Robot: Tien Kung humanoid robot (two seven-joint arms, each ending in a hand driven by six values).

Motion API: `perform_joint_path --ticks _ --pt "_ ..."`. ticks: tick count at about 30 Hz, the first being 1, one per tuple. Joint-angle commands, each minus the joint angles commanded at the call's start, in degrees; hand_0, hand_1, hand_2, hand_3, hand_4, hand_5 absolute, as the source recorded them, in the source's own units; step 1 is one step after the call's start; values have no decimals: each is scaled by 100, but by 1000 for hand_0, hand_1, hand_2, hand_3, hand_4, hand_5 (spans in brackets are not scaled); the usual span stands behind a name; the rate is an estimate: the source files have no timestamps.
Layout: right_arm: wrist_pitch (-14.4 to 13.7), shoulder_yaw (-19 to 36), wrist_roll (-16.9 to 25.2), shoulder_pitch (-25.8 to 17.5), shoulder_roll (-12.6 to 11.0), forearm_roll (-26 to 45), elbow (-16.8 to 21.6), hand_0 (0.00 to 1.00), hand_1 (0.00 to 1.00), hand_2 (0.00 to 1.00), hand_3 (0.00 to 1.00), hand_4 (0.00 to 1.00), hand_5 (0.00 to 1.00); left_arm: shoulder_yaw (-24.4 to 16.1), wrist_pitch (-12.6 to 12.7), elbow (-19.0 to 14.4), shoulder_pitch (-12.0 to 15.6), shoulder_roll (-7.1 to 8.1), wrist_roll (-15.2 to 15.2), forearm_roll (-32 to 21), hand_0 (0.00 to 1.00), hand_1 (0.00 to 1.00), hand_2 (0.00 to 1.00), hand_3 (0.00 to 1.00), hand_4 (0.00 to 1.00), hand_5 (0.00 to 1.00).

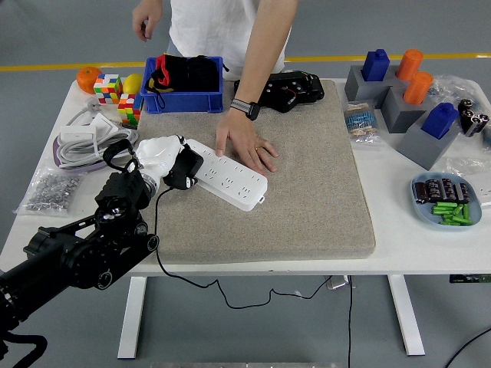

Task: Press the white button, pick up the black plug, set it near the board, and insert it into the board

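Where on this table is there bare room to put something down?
The grey felt mat is bare right of the white power strip and the person's hand, out to its right edge. The white table's left end is crowded: Rubik's cubes, coiled white cable, bag of screws. The right end holds grey blocks and a blue dish.

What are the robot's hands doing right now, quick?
Left hand: closed on the black plug, at the power strip.
Right hand: not in view.
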Motion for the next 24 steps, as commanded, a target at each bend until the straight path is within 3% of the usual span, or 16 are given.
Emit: perform_joint_path --ticks 2,3,7,8,13,14,20,21,24 --pt "2 -2 -1 -1 1 -1 -1 695 628 644 579 690 343 -10 9 -2 6 1 -27 -41 227 363 378 602 512 2" --pt "3 -4 -1 -1 1 -2 -1 692 628 643 579 690 343 -15 14 -2 9 2 -44 -71 545 756 714 819 850 2" --pt "2 -1 0 1 5 -2 4 692 628 643 579 690 343 -54 11 12 28 11 -108 -187 545 756 714 819 850 2" --pt "2 -1 0 0 6 -2 4 692 628 643 579 690 343 -67 7 14 33 12 -121 -202 870 946 938 936 988 225" --pt "6 -5 -3 -10 8 -1 -1 692 628 643 579 690 342 -128 2 -18 59 28 -193 -250 870 946 938 936 988 225" --pt "6 -5 -3 -14 9 0 -2 692 628 643 579 690 342 -154 14 -31 69 32 -228 -275 933 998 990 993 998 353" --pt "7 7 -1 -5 10 -3 5 692 628 643 579 690 342 -357 6 -242 171 76 -313 -329 933 998 990 993 998 353" --pt "6 10 1 -3 10 -4 7 692 627 643 578 689 343 -414 8 -340 210 97 -332 -320 998 998 998 998 998 537" --pt "5 18 1 0 11 -6 3 692 627 643 578 689 343 -528 53 -689 338 210 -431 -318 998 998 998 998 998 537"
